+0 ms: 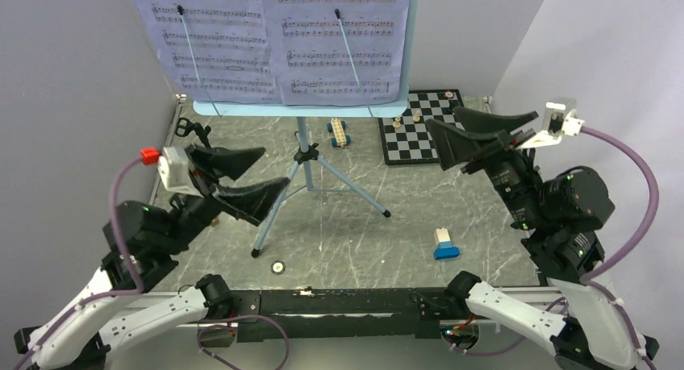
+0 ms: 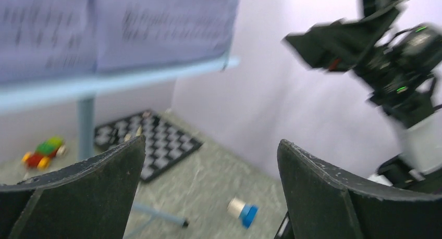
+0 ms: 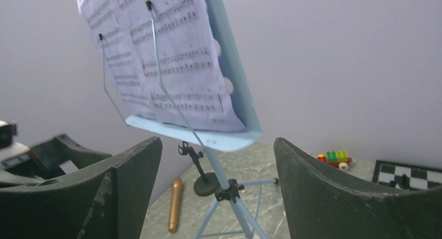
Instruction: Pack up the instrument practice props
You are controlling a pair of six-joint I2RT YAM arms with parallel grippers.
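left gripper [image 1: 274, 166] and right gripper [image 1: 440, 117]: jaws spread, empty. risk: bumping music stand [image 1: 305, 156] could topple it, scattering sheet-music pages [image 1: 274, 31].

one each of music stand [image 1: 300, 109], microphone [image 3: 175, 204], mic stand [image 3: 206, 183], chessboard [image 1: 419, 136]; two toy cars [image 1: 339, 133]; two sheet-music pages [image 1: 214, 39].

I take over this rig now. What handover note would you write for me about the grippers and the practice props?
Left gripper: open, empty, raised left of the music stand.
Right gripper: open, empty, raised to its right.
Stand upright on its tripod, sheet-music pages on its desk under the wire holders. Microphone lies on the table beside the mic stand, back left.
Done: nothing packed.
Left: all four props.
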